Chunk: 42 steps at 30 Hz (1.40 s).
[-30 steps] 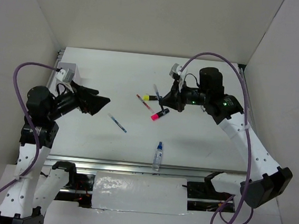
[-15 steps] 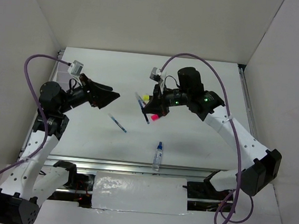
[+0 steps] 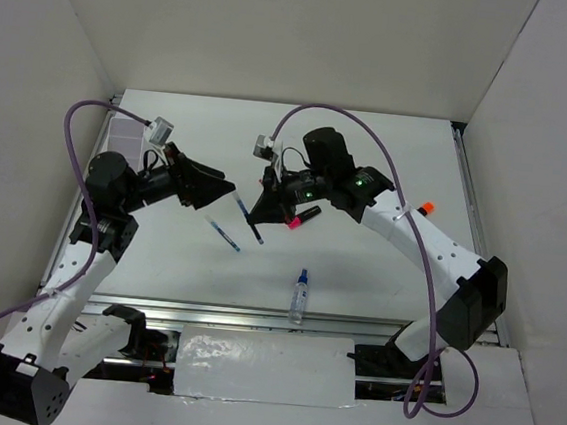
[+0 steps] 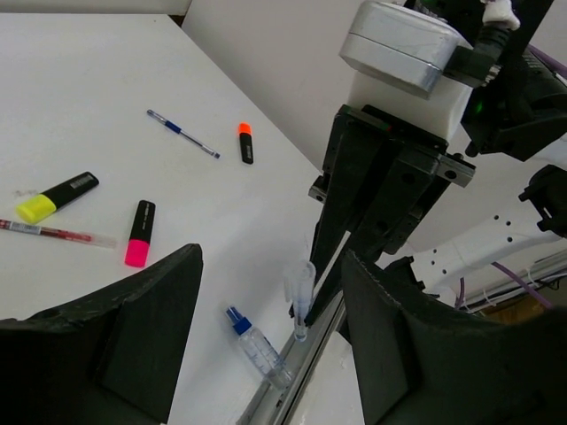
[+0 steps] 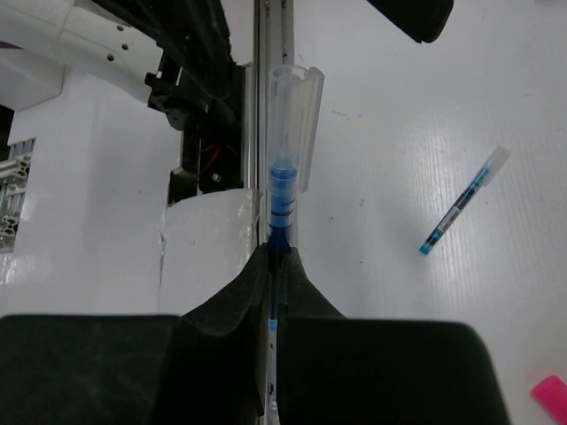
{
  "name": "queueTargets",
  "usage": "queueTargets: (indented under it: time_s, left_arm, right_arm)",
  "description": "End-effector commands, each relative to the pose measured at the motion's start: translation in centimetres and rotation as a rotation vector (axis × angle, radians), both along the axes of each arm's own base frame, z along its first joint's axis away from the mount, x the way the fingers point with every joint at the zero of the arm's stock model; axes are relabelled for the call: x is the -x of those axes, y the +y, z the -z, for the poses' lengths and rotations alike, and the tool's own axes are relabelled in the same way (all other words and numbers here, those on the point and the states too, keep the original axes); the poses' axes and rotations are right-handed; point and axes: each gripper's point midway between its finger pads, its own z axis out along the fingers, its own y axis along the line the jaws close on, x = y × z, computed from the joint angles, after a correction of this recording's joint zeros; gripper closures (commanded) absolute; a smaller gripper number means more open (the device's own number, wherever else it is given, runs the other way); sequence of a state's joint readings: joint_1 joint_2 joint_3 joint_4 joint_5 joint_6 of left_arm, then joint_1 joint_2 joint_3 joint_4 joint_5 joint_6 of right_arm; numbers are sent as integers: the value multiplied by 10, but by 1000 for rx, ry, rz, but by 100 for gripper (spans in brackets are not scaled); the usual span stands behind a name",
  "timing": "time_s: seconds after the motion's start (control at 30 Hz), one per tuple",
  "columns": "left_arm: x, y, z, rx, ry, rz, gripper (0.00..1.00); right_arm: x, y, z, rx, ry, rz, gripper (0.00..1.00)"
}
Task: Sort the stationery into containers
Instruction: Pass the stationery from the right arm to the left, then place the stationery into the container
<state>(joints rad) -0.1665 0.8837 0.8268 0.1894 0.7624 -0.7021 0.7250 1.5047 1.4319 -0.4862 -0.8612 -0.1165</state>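
My right gripper (image 3: 260, 213) is shut on a thin blue pen (image 3: 247, 217) and holds it above the table; in the right wrist view the pen (image 5: 285, 168) stands out from the closed fingertips (image 5: 276, 257). My left gripper (image 3: 216, 183) is open and empty, just left of that pen (image 4: 301, 297). A second blue pen (image 3: 223, 234), a pink highlighter (image 3: 303, 216), an orange highlighter (image 3: 425, 207) and the blue-capped bottle (image 3: 300, 294) lie on the table. The left wrist view also shows a yellow highlighter (image 4: 58, 197) and a red pen (image 4: 58, 234). The white box (image 3: 122, 137) stands at the far left.
White walls enclose the table on three sides. A metal rail (image 3: 254, 313) runs along the near edge by the bottle. A third blue pen (image 4: 182, 133) lies next to the orange highlighter (image 4: 245, 142). The right arm hides the yellow highlighter and red pen from above.
My right gripper has carried the blue pen leftward and nearer, close to the left gripper. My left gripper has swung right toward the middle. The things on the table have not moved.
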Motion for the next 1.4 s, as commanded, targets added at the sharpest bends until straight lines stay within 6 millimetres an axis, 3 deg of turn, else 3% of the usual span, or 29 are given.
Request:
queueTargets:
  time_s: [0.0, 0.37, 0.53, 0.63, 0.67, 0.73, 0.77, 0.8, 0.83, 0.87, 0.97, 1.07, 1.17, 1.2, 1.27, 1.3, 1.37]
  left_arm:
    - [5, -6, -19, -4, -101, 46, 25]
    - [5, -10, 1, -30, -64, 61, 42]
    - [3, -9, 5, -32, -45, 52, 64]
    - [3, -8, 4, -32, -44, 41, 85]
    - [2, -7, 5, -33, -40, 34, 98]
    - [4, -5, 5, -41, -36, 20, 100]
    - [-1, -1, 6, -62, -52, -13, 100]
    - [-2, 3, 14, -91, -18, -40, 100]
    - [-1, 8, 15, -113, -22, -72, 100]
    - [-11, 19, 19, -160, -54, -151, 100]
    - [-24, 54, 32, -293, -57, -316, 100]
    - [-52, 115, 27, -426, -112, -596, 100]
    - [-79, 173, 11, -537, -214, -814, 100]
    - [-90, 202, 8, -568, -220, -920, 100]
    - [-106, 229, -17, -573, -304, -1026, 100]
    - [-121, 249, -7, -595, -271, -1057, 100]
    - [-144, 278, -14, -586, -287, -1100, 100]
  right_arm:
    - [-2, 11, -28, -74, -42, -31, 100]
    - [-2, 19, -27, -73, -36, -46, 100]
    - [0, 23, -27, -74, -34, -52, 100]
    - [-3, 26, -29, -75, -36, -45, 100]
    - [-3, 25, -30, -75, -37, -38, 96]
    - [-10, 25, -34, -67, -38, 5, 70]
    - [-17, 21, -37, -68, -42, 31, 52]
    - [-22, 17, -42, -73, -25, 55, 27]
    - [-26, 11, -47, -82, -21, 76, 23]
    - [-44, -1, -47, -86, -15, 129, 21]
    - [-62, -26, -49, -86, 8, 206, 20]
    - [-88, -68, -42, -54, -28, 317, 19]
    - [-94, -90, -30, -18, -46, 376, 19]
    - [-98, -99, -29, -17, -50, 403, 19]
    - [-97, -109, -21, -16, -48, 432, 19]
    - [-98, -113, -21, -19, -54, 446, 19]
    - [-99, -118, -13, -16, -55, 478, 19]
